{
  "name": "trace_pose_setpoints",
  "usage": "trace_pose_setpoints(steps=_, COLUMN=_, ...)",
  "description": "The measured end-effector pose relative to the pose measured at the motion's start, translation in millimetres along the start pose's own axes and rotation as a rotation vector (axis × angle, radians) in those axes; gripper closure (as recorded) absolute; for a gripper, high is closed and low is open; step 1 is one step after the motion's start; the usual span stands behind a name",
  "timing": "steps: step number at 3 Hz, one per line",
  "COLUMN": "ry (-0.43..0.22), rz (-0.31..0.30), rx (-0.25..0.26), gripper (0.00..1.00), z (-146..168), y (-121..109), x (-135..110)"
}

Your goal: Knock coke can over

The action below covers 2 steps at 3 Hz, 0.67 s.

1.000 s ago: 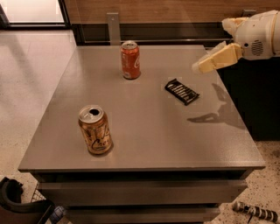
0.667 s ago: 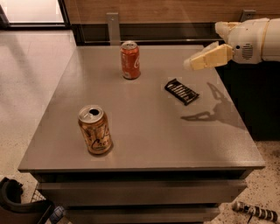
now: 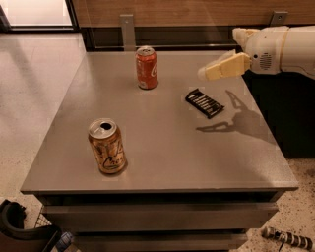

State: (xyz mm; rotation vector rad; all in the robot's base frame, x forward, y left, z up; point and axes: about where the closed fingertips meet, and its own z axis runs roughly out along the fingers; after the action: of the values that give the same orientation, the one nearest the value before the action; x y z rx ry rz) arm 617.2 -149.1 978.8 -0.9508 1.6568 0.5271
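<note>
A grey table stood on a pale floor before a wood-panelled wall. On it were two cans and one black packet. The coke can stood upright at the far middle, and a gold can near left. The gripper hovered far right, above the packet; its grip was released.

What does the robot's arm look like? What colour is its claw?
The arm is chunky, rounded and creamy white, with a small dotted round patch on its side. The claw at its end is pale yellow-tan and narrows to a blunt tip. It hangs over the far right part of the table. No cables or writing show.
</note>
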Motion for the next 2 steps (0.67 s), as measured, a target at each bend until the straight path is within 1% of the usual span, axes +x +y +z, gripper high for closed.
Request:
trace_pose_setpoints(steps=1, ry=-0.101, rz=0.02, rx=-0.047, gripper=0.0, z=54.6, y=-10.7, x=6.3)
trace_pose_setpoints(steps=2, ry=-0.167, rz=0.035, rx=-0.092, gripper=0.0, z=94.9, y=-19.6, x=10.9)
